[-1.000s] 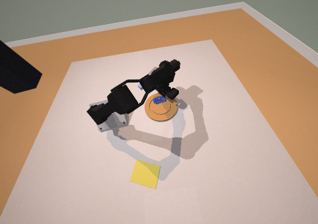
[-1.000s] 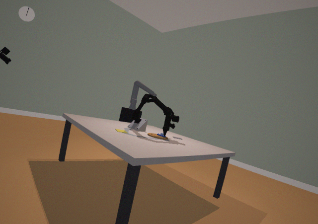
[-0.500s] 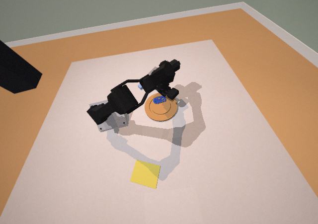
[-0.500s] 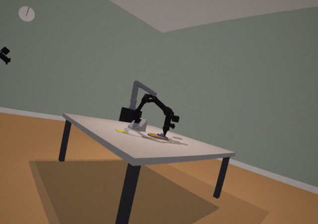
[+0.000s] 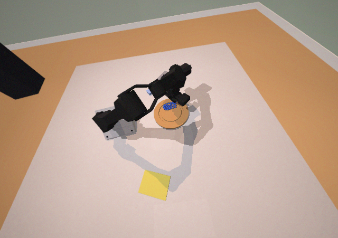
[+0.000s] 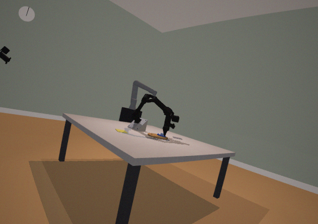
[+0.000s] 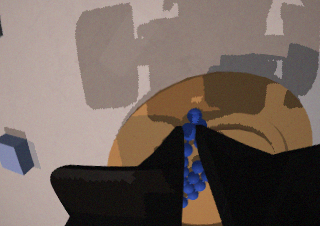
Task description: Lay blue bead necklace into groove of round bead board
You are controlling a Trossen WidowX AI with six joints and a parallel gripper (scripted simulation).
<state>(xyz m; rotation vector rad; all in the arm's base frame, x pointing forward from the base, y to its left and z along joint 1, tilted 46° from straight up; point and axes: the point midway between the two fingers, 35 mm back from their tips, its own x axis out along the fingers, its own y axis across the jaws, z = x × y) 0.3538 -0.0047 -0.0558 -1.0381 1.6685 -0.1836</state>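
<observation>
The round orange bead board lies flat, with a thin ring groove showing on its top. The blue bead necklace lies bunched in a heap on the board's upper part in the top view, not spread around the ring. My gripper is low over the board, shut on the necklace at one end of the heap; a few beads stick out past the fingertips in the wrist view. In the top view the arm hides the fingertips.
A light blue block lies on the table beside the board, close to the arm. A flat yellow square lies farther off. A pale flat piece lies beyond the board in the exterior view.
</observation>
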